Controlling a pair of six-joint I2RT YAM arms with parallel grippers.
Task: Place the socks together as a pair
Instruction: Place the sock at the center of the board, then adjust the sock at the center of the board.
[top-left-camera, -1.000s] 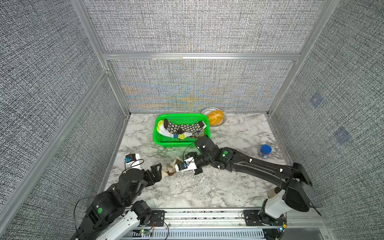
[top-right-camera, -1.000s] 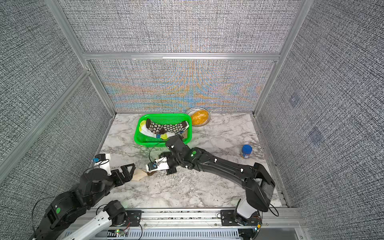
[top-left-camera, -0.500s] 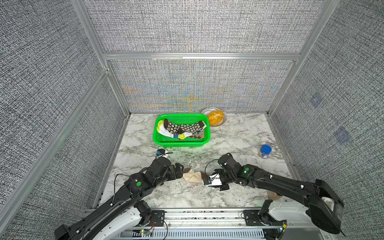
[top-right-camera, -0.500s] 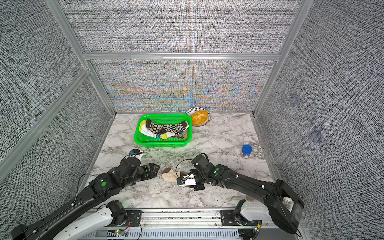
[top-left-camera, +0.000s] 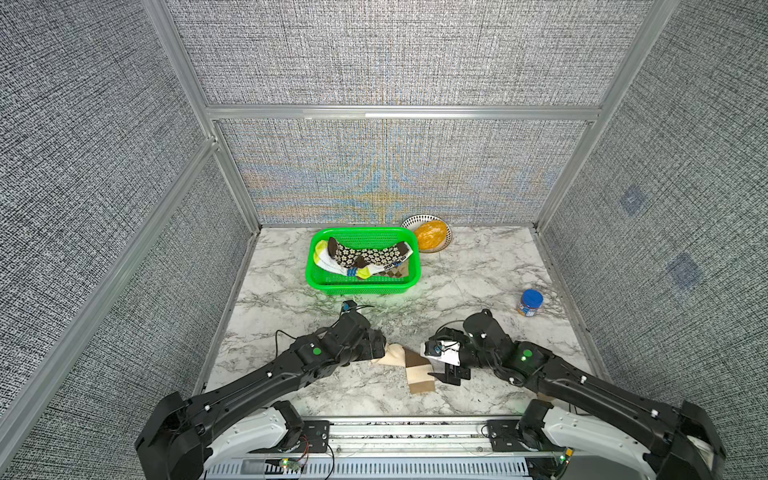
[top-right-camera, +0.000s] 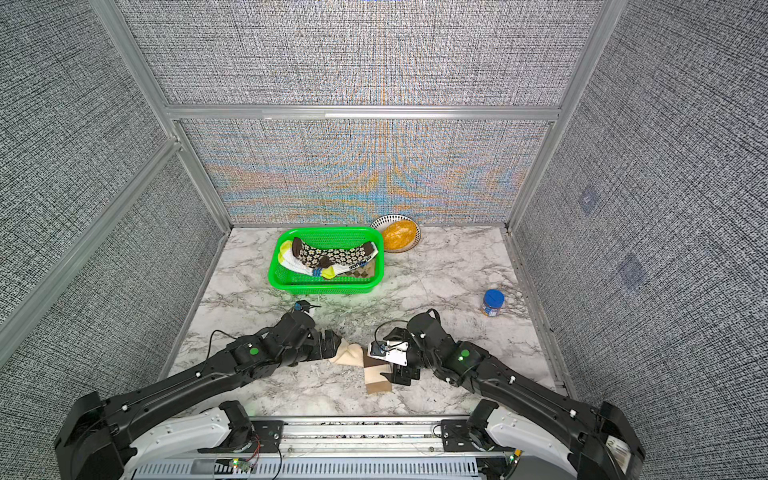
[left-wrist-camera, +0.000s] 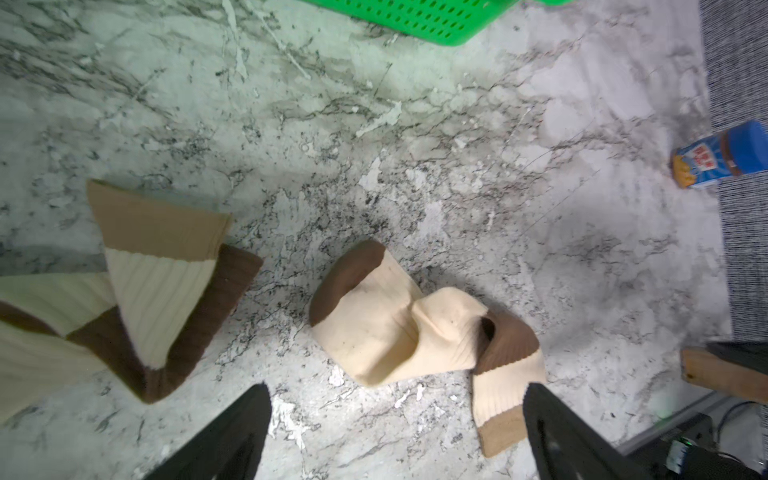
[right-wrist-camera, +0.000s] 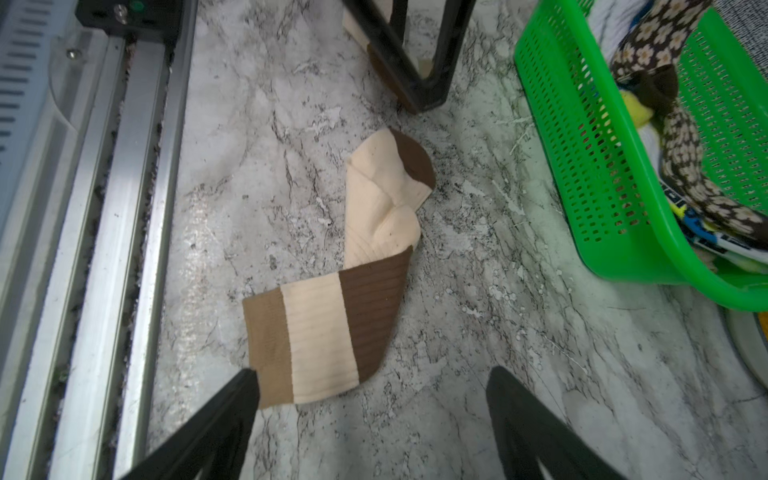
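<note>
**Left tool** (left-wrist-camera: 392, 388): jaws wide, nothing held. Sat low over the marble surface (top-left-camera: 270, 299), front centre, with the cream sock just ahead of its fingertips.

**Right tool** (right-wrist-camera: 372, 371): jaws wide, nothing held. Faced the left tool across the same sock. One fingertip (right-wrist-camera: 245, 382) was at the corner of the tan cuff; whether it touched could not be told.

**Cream sock** (right-wrist-camera: 332, 291): lay on the surface between the two tools. Brown toe, cream foot folded over at the heel, leg banded brown, cream and tan. Toe lay toward the left tool, cuff toward the right tool.

**Mate** (left-wrist-camera: 145, 291): same bands. Lay on the surface just beside the left tool, parted from the cream sock by a strip of bare marble. Clear in the left wrist view but hidden under the left arm in both top views.

**Basket** (top-left-camera: 361, 286): green mesh, behind the tools toward the back wall, well apart from the two cream socks. Contents:
- flowered sock (top-left-camera: 365, 253), brown with cream flowers, draped across the top
- white sock (top-left-camera: 330, 262) with yellow and blue patches, beneath it
- a corner of a check sock (top-right-camera: 365, 271) at the right end

**Bowl** (top-left-camera: 409, 220): patterned rim, orange contents, just beside the basket's right rear corner.

**Jar** (top-left-camera: 530, 302): blue lid, upright, near the right wall.
</note>
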